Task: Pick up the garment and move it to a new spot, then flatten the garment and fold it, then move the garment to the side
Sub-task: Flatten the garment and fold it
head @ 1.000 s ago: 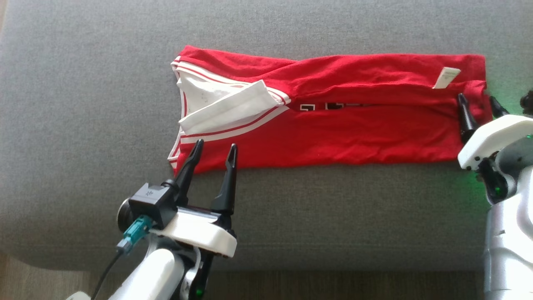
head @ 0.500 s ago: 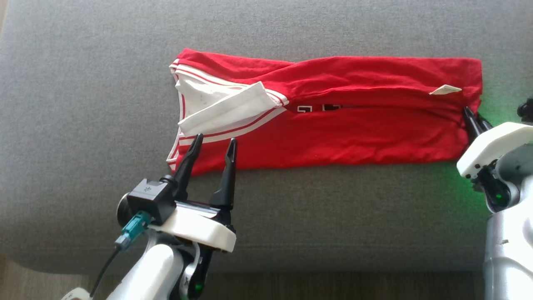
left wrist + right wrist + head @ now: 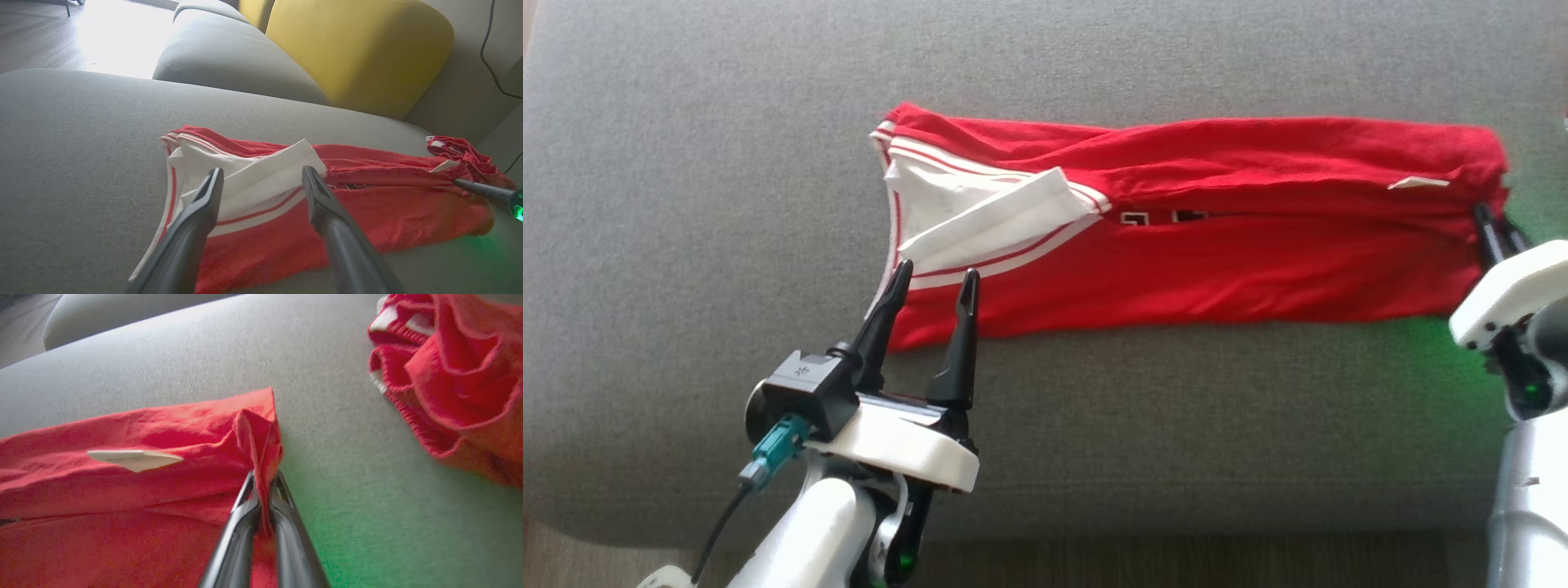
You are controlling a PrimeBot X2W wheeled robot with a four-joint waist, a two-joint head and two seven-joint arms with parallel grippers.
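Note:
The garment is a red jersey with white trim, folded into a long band across the grey sofa seat. My left gripper is open just above its near left corner, and the left wrist view has its fingertips over the white trim. My right gripper is shut on the garment's right end. In the right wrist view the jaws pinch a raised fold of red cloth. A white tag lies near that end.
A second, crumpled red garment lies on the seat beyond the right gripper. A yellow back cushion and another grey seat stand behind. The sofa's front edge runs close to my arms, with wooden floor below.
My right gripper has shut on the garment's right end and drawn the cloth a little to the right, bunching that edge. The left gripper stays open at the left corner.

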